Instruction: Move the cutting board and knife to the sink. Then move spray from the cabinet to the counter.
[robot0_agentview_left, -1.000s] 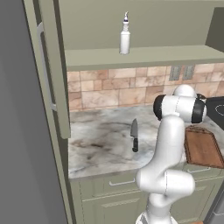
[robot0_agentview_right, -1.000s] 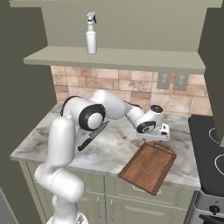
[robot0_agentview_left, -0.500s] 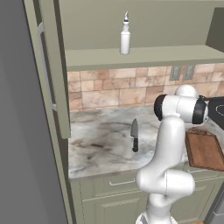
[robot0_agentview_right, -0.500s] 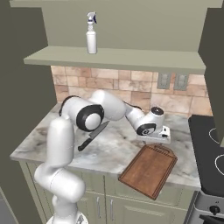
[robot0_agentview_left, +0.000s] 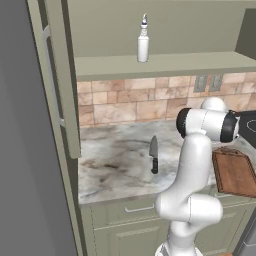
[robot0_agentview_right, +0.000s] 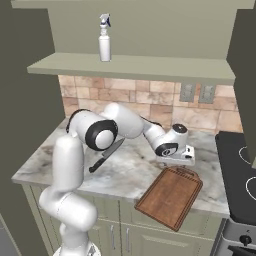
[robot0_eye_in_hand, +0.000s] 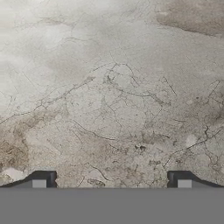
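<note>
Gripper (robot0_agentview_right: 184, 161): jaws spread wide, empty, poised over bare counter (robot0_agentview_right: 130, 170). Cutting board (robot0_agentview_right: 169, 197): just beside it on the near side, handle loop closest, long axis running toward the counter's front edge

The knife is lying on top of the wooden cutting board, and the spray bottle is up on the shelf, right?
Not quite. The knife lies on the bare marble counter, apart from the cutting board, with open counter between them, as the right base view shows. The spray bottle does stand up on the shelf.
</note>
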